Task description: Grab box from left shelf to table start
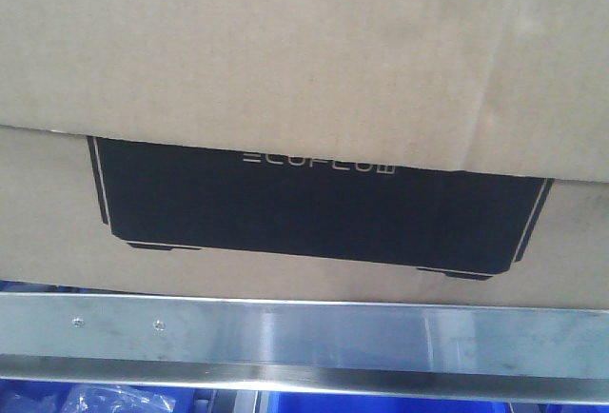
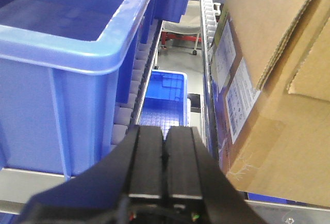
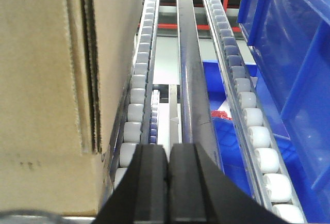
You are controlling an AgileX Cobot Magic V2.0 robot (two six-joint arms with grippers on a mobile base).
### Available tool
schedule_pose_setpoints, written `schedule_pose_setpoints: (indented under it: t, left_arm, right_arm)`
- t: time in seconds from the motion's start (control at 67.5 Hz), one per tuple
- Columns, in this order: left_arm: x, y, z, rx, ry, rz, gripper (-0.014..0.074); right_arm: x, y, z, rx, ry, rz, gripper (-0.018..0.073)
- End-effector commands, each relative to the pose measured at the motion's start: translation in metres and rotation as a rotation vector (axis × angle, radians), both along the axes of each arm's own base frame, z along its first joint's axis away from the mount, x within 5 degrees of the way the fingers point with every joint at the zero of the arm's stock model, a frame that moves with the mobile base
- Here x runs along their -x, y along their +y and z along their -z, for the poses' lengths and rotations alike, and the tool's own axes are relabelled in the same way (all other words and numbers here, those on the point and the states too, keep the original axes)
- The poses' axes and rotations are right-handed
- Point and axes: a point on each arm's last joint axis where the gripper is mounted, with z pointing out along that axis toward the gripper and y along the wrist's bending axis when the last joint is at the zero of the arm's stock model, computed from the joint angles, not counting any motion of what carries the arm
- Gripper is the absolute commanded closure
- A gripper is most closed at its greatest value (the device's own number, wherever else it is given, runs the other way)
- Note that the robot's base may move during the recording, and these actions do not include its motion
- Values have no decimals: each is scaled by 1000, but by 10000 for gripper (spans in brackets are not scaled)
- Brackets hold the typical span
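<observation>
1. In the left wrist view, a narrow lane with a roller track (image 2: 126, 118) is seen between a blue bin (image 2: 62, 79) at left and the box (image 2: 278, 95) at right. The left fingers (image 2: 149, 157) are pressed together, empty, at bottom centre.
2. In the right wrist view, the right fingers (image 3: 152, 177) are likewise closed on nothing. The box's corner stands at lower left and another blue bin at right.
3. The brown corrugated box, with a black "ECOFLOW" panel (image 1: 314, 213), is seen just above the silver shelf rail (image 1: 304, 337).
</observation>
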Motion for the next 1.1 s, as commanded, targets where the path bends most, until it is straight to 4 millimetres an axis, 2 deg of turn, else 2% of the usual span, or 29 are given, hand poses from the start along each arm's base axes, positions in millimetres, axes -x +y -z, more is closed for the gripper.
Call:
schedule_pose_setpoints:
  t: [0.0,0.489,0.712,0.86,1.082]
  left_arm:
    - [2,0,-12,13,-118,6,696]
    - [2,0,-14,16,-139,6,696]
    - [4,-1,-26,23,-253,9,696]
    - [8,0,-47,31,-304,10,695]
    - [22,2,-100,-15,-287,-8,690]
  right_arm:
    - [0,0,-8,7,-91,5,504]
    - [0,0,-8,7,-91,5,504]
    - [0,0,-8,7,-91,5,504]
    - [0,0,-8,8,-92,5,504]
    - [0,0,-8,8,-94,5,504]
